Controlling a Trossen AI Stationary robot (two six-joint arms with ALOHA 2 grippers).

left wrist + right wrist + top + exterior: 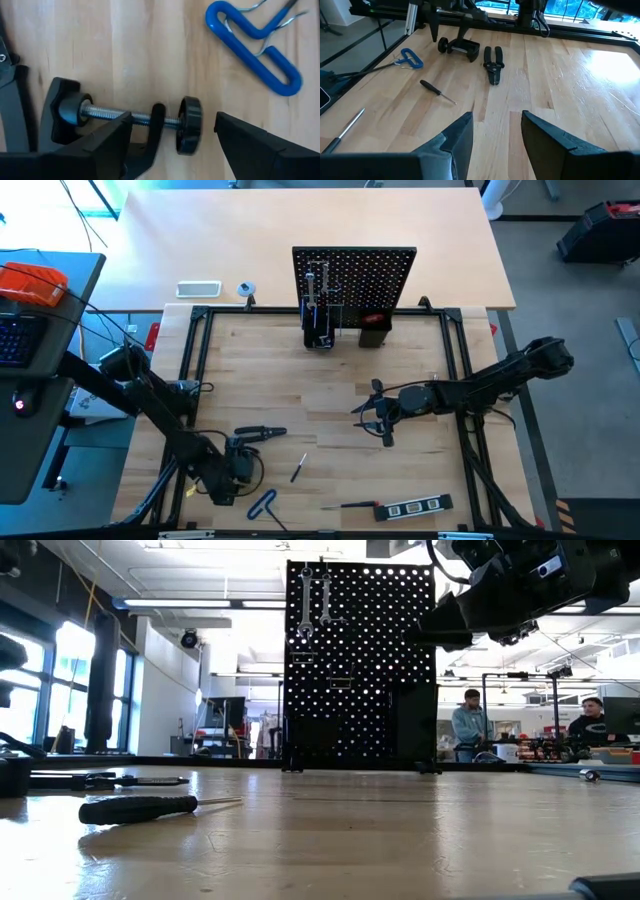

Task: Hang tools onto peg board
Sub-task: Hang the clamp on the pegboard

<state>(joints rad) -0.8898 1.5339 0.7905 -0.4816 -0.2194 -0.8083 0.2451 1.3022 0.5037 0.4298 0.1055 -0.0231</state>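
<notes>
Table: pale wood butcher-block, peg board upright at the far edge
C-clamp: lying near the front-left corner; a judgement, rigid, weighty metal, best taken across its frame, not the round screw pad
Left gripper: jaws wide, straddling the clamp's screw, holding nothing
Right gripper: parted, empty, above mid-table
Views: low and high views show wrenches hung; left wrist alone shows the straddle

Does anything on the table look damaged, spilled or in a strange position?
Nothing stands out. The C-clamp, pliers, screwdriver and hex key lie flat and intact on the table, waiting to be hung.
</notes>
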